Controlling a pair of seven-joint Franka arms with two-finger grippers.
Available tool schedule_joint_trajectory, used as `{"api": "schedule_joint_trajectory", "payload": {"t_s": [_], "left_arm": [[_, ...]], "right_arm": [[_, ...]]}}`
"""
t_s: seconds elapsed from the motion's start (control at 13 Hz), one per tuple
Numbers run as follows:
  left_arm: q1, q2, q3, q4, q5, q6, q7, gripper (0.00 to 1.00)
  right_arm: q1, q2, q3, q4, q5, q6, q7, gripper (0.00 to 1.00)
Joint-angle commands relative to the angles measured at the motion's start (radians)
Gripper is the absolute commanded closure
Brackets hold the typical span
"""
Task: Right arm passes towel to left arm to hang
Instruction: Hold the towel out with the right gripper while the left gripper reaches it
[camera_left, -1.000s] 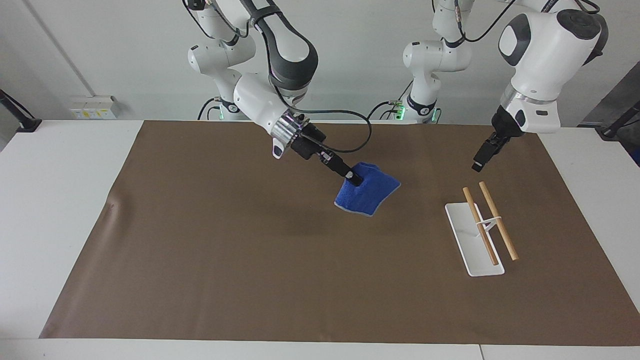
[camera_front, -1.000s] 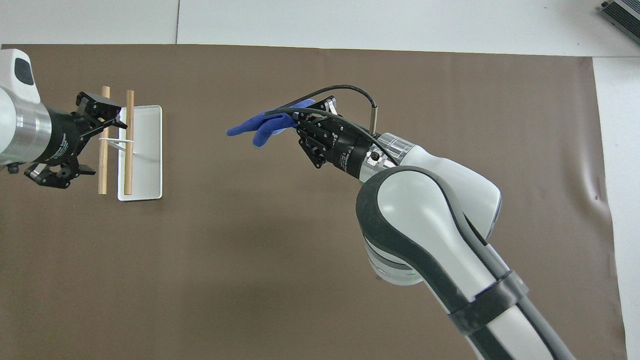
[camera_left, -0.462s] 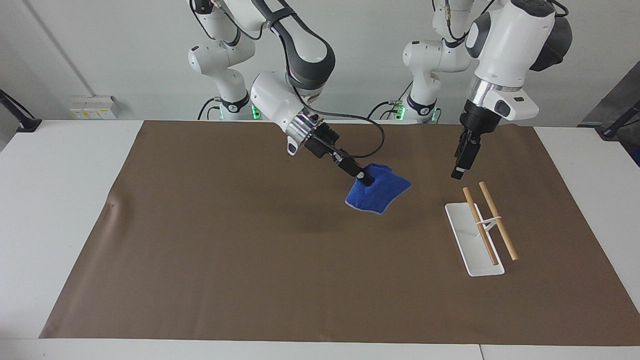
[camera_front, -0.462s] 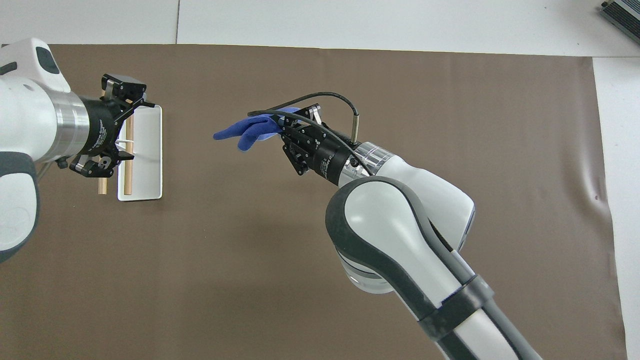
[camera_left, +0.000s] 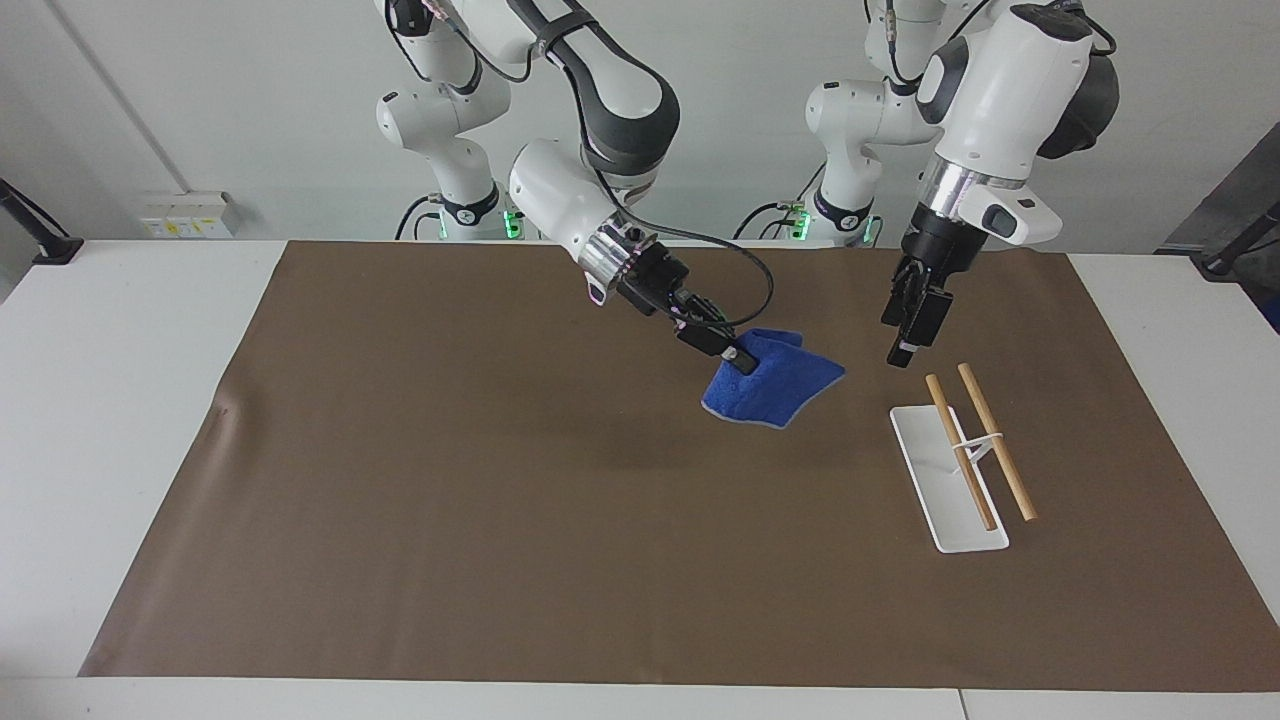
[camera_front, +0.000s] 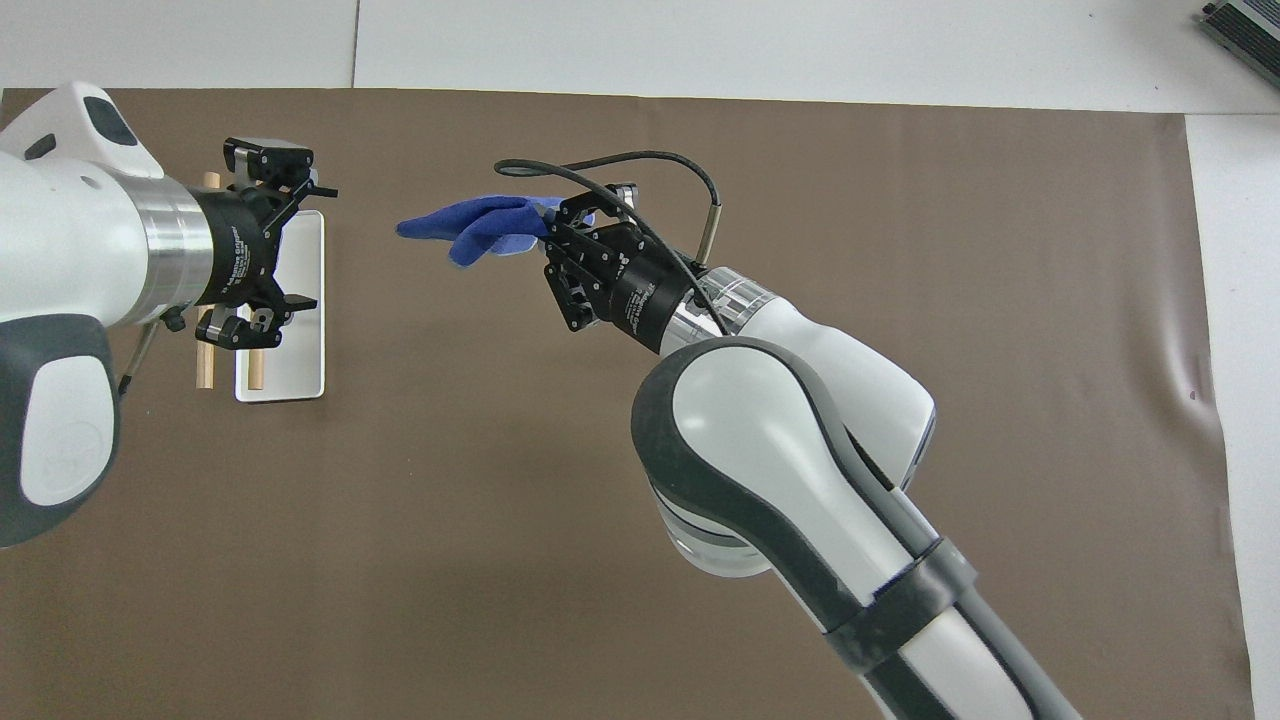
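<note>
Brown-matted tabletop (camera_left: 450, 520): right gripper (camera_left: 742, 362), clenched on the towel (camera_left: 775, 390), carries it at frame centre toward the released left gripper (camera_left: 903, 345); handover and hanging on the rack (camera_left: 962, 450) remain.

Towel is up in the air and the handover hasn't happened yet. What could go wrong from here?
1. The right end effector pinches the towel by one corner only, so the cloth droops; the open left end effector may close on a loose fold and lose it.
2. The left end effector hangs high above the wooden rack; a low move toward the towel could knock its dowels.
</note>
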Motion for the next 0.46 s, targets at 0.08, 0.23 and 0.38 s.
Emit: {"api": "schedule_joint_trajectory", "payload": {"t_s": [0.08,0.23,0.38], "left_arm": [[-0.004,-0.035,-0.032,-0.069,-0.015,0.079,-0.062,0.00],[-0.004,-0.033,-0.044,-0.103,-0.015,0.139,-0.077,0.04],[-0.003,-0.031,-0.044,-0.115,-0.015,0.167,-0.077,0.07]], "right_arm": [[0.028,0.020,0.013,0.033,0.009,0.022,-0.006,1.00],[0.028,0.020,0.013,0.033,0.009,0.028,-0.011,1.00],[0.028,0.022,0.013,0.033,0.008,0.028,-0.011,1.00]]}}
